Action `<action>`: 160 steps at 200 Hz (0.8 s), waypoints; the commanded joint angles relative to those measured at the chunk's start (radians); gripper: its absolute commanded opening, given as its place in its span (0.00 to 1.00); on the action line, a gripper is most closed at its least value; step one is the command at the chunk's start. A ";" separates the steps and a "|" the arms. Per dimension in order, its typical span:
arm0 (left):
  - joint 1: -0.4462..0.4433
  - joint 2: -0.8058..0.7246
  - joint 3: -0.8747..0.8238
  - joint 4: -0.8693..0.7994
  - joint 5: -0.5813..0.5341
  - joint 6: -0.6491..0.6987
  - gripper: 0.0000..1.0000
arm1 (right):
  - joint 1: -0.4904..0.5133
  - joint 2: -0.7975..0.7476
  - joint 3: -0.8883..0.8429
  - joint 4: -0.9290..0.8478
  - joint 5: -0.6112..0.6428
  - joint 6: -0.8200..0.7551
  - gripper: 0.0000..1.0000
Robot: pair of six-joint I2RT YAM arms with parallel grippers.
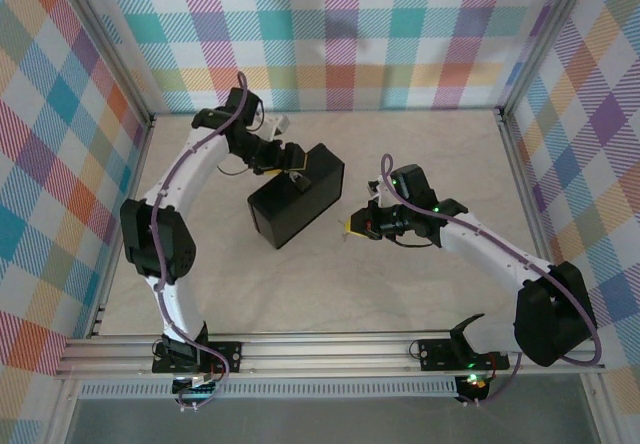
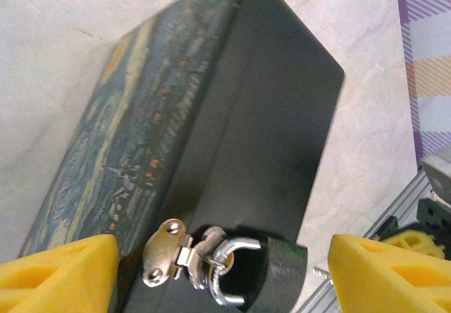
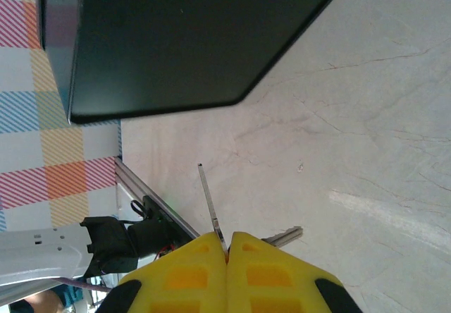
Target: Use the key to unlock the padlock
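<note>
Your box (image 2: 141, 151) shows a dark blue lid with yellow swirls and plain black sides. The black padlock's shackle and the key (image 3: 284, 237) gleam silver. The left gripper (image 2: 224, 256) and right gripper (image 3: 227, 238) have bright yellow fingers. Your table (image 3: 366, 115) is cream, marbled with faint veins. The walls (image 1: 340, 24) wear multicoloured pastel plaid.

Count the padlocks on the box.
1. The padlock hangs from the metal hasp at the box edge, seen in the left wrist view. The box's other faces are partly hidden, so another one cannot be ruled out.
</note>
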 commanded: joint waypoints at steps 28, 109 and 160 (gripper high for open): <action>-0.101 -0.082 -0.085 0.029 -0.043 -0.051 0.77 | -0.004 -0.047 0.044 -0.055 -0.027 -0.068 0.00; -0.057 0.007 0.120 -0.102 -0.140 0.100 0.78 | -0.089 -0.036 0.107 -0.136 -0.110 -0.164 0.00; -0.056 -0.034 0.160 -0.102 -0.217 0.315 0.76 | -0.099 -0.027 0.114 -0.134 -0.129 -0.173 0.00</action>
